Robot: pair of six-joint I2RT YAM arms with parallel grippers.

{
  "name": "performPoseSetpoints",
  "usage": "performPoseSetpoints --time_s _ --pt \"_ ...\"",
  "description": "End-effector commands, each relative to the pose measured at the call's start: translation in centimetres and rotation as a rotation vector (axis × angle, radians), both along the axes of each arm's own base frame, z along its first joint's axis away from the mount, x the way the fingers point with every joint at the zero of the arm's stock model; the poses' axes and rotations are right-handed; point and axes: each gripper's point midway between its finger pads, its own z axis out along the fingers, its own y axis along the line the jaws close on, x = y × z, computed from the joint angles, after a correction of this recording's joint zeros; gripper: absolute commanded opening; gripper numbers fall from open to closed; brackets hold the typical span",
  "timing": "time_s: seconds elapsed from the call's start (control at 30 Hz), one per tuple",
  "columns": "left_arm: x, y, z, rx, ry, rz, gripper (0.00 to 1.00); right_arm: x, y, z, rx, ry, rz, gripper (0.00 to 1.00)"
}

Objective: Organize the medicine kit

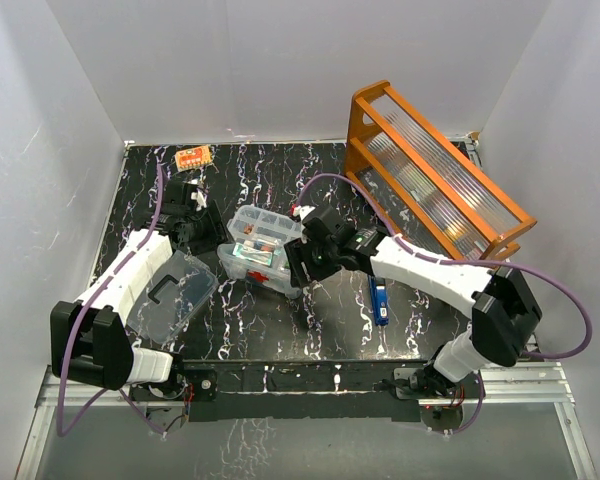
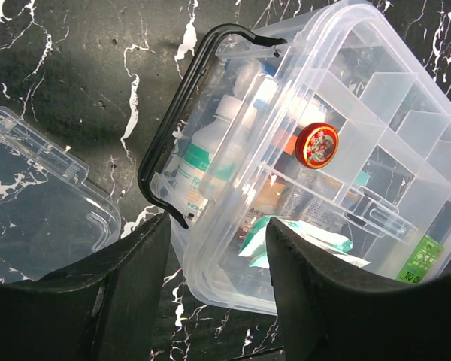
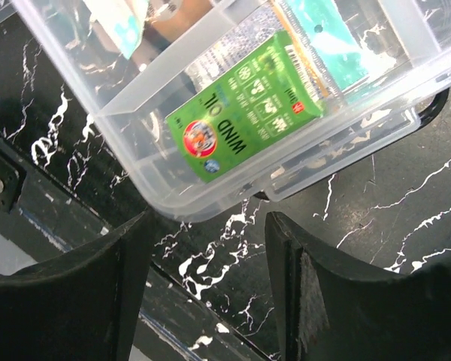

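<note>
Two arms, one on each side of a small clear plastic rectangular box with a red cross, the medicine kit, mid-counter and lidless. Left jaws parted, flanking a corner on the box's left side in the left wrist view. Contact with the wall impossible to tell, nothing clamped. Right jaws likewise parted and empty, just short of a corner on the opposite side. Probably poised this way to steady the box from both sides, or to nudge it square, during sorting.

Behind the clear walls:
- a white bottle with a teal label;
- a small round red tin in the divided upper tray;
- a flat green packet marked WIND OIL, against the wall nearest the right jaws.

Clear flat lid with a dark handle laid on the counter just beside the left arm, likely parked there to keep the compartments reachable.

Outside the box: a slim blue item beside the right arm, and a small orange packet at the far-left corner, well apart. Judged unfinished, with loose items to go in and the lid to go back on.

Large orange wooden rack with ribbed clear panels at far right, seemingly no part of this.
</note>
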Motion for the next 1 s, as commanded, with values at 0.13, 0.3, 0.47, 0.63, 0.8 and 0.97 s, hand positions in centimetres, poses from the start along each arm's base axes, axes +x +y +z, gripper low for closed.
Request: performPoseSetpoints --time_s 0.13,0.3,0.47,0.63,0.8,0.97 --pt "-0.5 -0.6 0.0 -0.052 0.01 -0.021 0.51 4.7 -0.3 0.8 -0.035 -0.141 -0.207 0.51" --pt "-0.2 -0.4 0.3 -0.051 0.002 -0.011 0.51 6.8 -0.4 1.5 -0.034 -0.21 -0.293 0.5" --pt "0.2 0.3 0.7 -0.023 -0.012 0.015 0.52 8.1 0.2 1.9 -0.013 -0.235 -0.337 0.49" --pt "0.4 1.7 1.2 0.033 -0.023 0.065 0.54 8.3 0.3 2.2 0.0 -0.235 -0.348 0.49" --pt "0.3 4.0 3.2 0.106 -0.086 0.145 0.6 7.4 -0.4 2.4 0.012 -0.233 -0.337 0.52" --pt "-0.3 6.9 5.3 0.194 -0.152 0.269 0.67 6.5 -1.4 2.8 0.025 -0.246 -0.336 0.56"
